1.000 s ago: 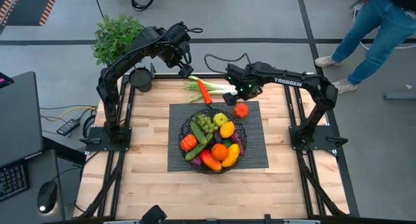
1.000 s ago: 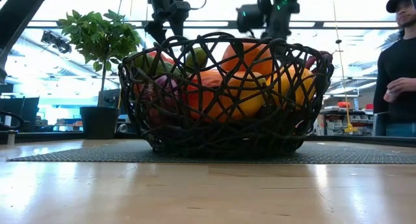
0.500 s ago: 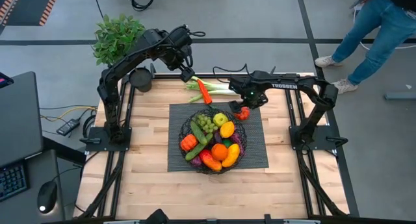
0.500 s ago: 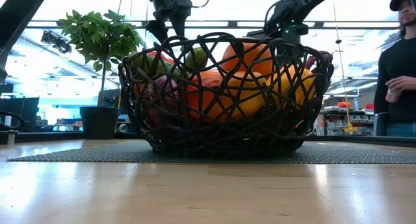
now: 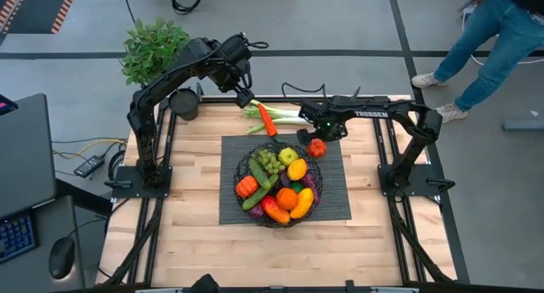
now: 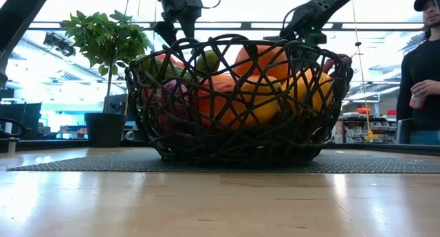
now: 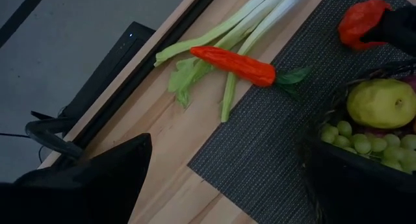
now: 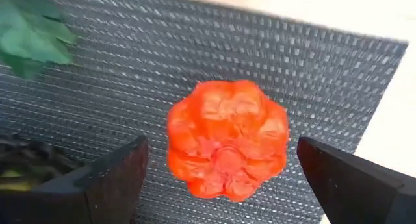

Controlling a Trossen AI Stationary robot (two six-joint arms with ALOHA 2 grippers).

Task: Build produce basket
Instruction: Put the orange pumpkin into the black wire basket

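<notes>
The black wire basket (image 5: 279, 183) stands on a dark woven mat (image 5: 336, 200), filled with produce: grapes, a lemon, oranges, a cucumber. A ribbed red tomato (image 5: 316, 146) lies on the mat just beyond the basket. My right gripper (image 8: 221, 147) hangs open right over it, pointing down, with one finger on either side and a gap to each. A long red pepper (image 7: 234, 65) lies across a white-green leek (image 5: 285, 115) at the far edge. My left gripper (image 5: 242, 96) waits open, raised above the leek's leafy end.
A potted plant (image 5: 155, 51) stands at the table's far left corner. A person (image 5: 493, 47) stands on the floor beyond the far right corner. Bare wood lies near the front edge (image 5: 272, 250) and left of the mat.
My right gripper has come down from above the leek's white end onto the spot over the red tomato, shifting a little toward the near edge and rolling about its own axis. The tomato and the basket have stayed where they were.
</notes>
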